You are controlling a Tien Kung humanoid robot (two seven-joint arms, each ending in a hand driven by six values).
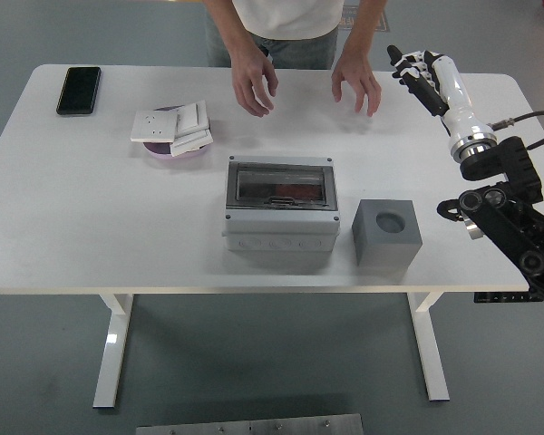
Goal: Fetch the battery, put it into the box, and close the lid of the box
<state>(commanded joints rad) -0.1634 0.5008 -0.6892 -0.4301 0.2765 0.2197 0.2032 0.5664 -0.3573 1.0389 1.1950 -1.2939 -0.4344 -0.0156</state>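
Grey plastic, that was the box [281, 207], sitting about mid-table with its smoky see-through lid [281, 185] shut flat. Through the lid I could make out something reddish inside, but couldn't tell what it was, so no clear sight of the battery anywhere. Just right of the box sat a grey cube [386, 232] with a round dimple on top, near it but not touching. Up and left of the box was a pinkish dish [174, 149] with a few white switch plates [170, 123] piled on it, and way further left of the box a black phone [79, 90] lay flat near the table's far corner.

The table [91, 227] itself was plain white, on white legs, over a dull grey-green floor.

The robot's right hand [420, 72] was well off to the upper right of the box, over the table's far right edge, fingers [408, 74] spread loose and gripping nothing. A person stood on the far side from the box, one hand [256, 83] and the other hand [357, 87] hanging over the tabletop beyond it, touching neither box nor cube.
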